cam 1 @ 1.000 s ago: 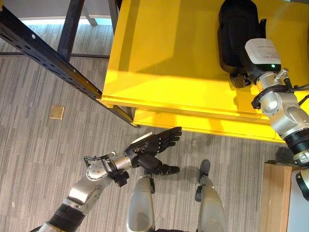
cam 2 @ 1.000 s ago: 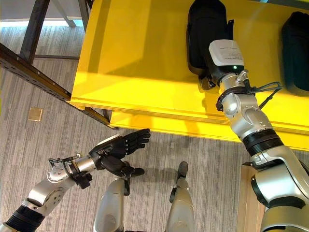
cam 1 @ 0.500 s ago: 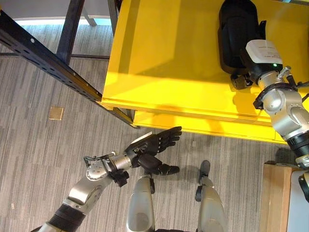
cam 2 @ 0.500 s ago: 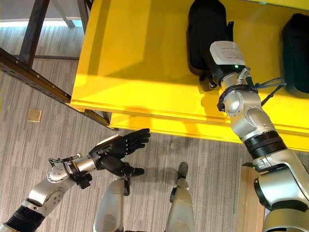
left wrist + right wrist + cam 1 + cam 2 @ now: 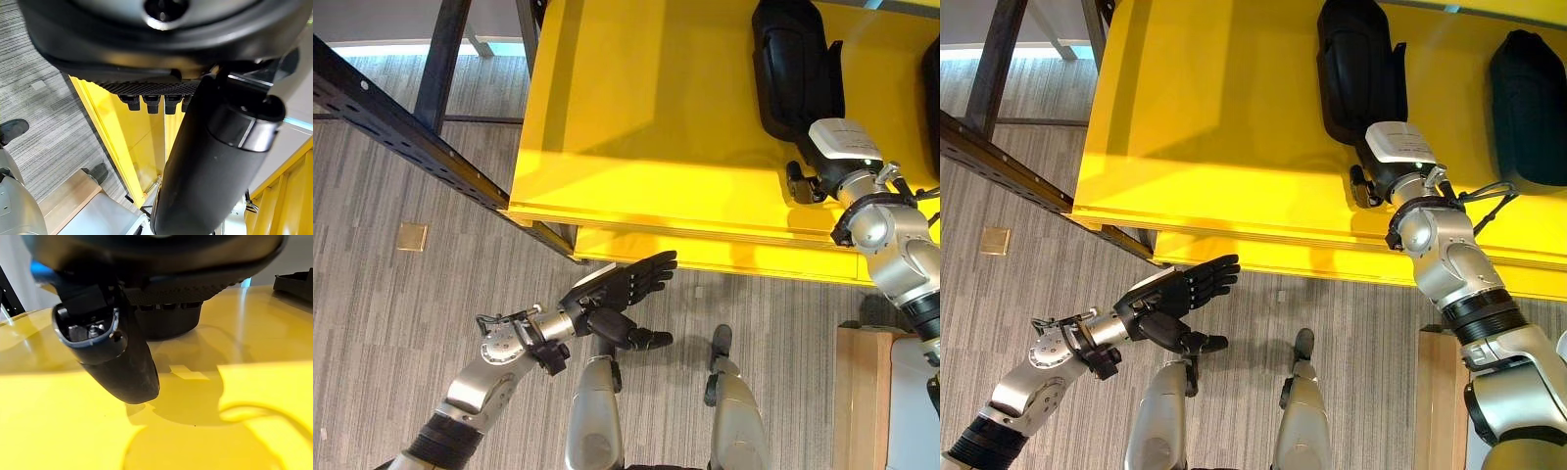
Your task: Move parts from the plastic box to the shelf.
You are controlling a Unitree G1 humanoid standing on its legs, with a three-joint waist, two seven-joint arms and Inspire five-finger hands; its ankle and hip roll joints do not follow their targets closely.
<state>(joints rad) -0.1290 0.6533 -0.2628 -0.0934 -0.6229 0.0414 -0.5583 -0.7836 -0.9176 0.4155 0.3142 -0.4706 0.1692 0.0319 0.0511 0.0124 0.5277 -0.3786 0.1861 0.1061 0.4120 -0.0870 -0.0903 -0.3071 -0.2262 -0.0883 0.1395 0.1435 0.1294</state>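
Observation:
A black moulded part (image 5: 793, 64) lies on the yellow shelf (image 5: 646, 117), and in the right wrist view it sits just past the fingertips as a dark block (image 5: 168, 325). A second black part (image 5: 1528, 108) lies further right on the shelf. My right hand (image 5: 122, 367) hovers low over the shelf, a little in front of the first part and apart from it. Its fingers are straight and it holds nothing. My left hand (image 5: 622, 294) hangs over the floor below the shelf's front edge, open and holding nothing.
A dark metal rack beam (image 5: 401, 127) runs diagonally at the left. A brass plate (image 5: 411, 236) is set in the grey floor. A wooden-edged stand (image 5: 862, 392) is at the lower right, beside the right arm.
My right hand has drawn back from the black part toward the shelf's front edge, leaving it lying on the shelf. The view has shifted slightly. The left hand has kept its pose.

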